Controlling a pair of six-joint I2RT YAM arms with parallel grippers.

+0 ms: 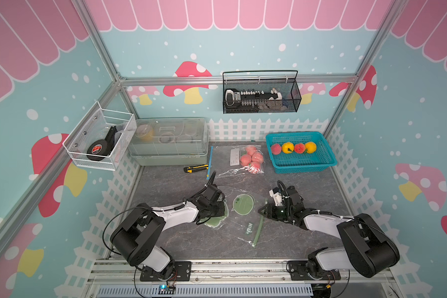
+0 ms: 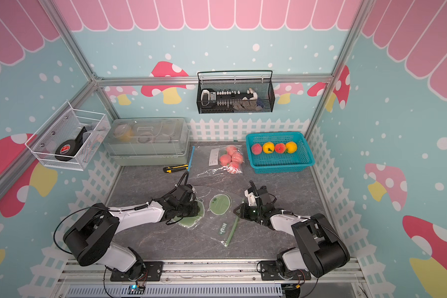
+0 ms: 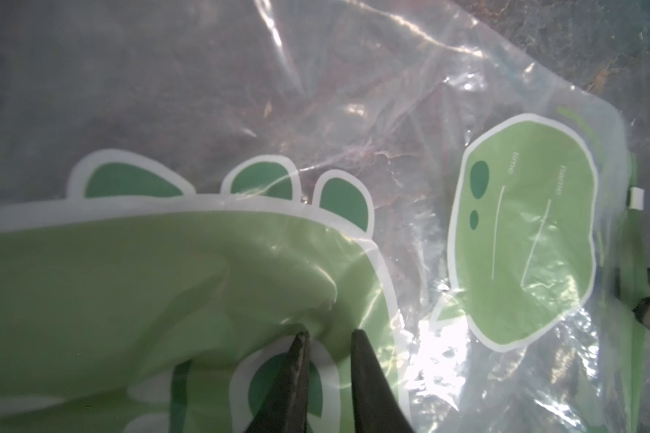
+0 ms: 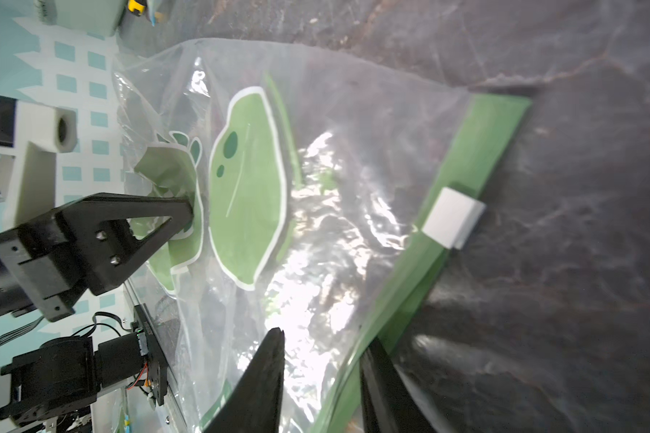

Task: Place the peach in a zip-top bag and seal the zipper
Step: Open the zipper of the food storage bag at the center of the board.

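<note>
The left gripper [image 3: 327,333] is pinching a fold of the zip-top bag [image 1: 243,224] at its green print, its fingers [image 3: 297,360] drawn nearly together with the film bunching between them. The right gripper [image 4: 323,335] is holding its fingers apart, straddling the bag's edge where the green zipper strip [image 4: 477,150] is running (nothing clamped yet). The white slider [image 4: 453,217] is sitting partway along that strip. In both top views the bag is lying on the dark table [image 1: 204,245] between the two grippers, the left at its 9 o'clock and the right at its 3 o'clock. The peach [image 1: 276,149] is lying in the blue basket [image 1: 302,165] at the bag's 1 o'clock, lined up with a second peach [image 1: 299,148] and two yellow fruits [image 1: 287,147]. Another clear bag [image 1: 232,165] holding pink fruits [image 1: 252,157] is lying at 12 o'clock, and a utility knife [image 1: 196,169] at 11 o'clock.
</note>
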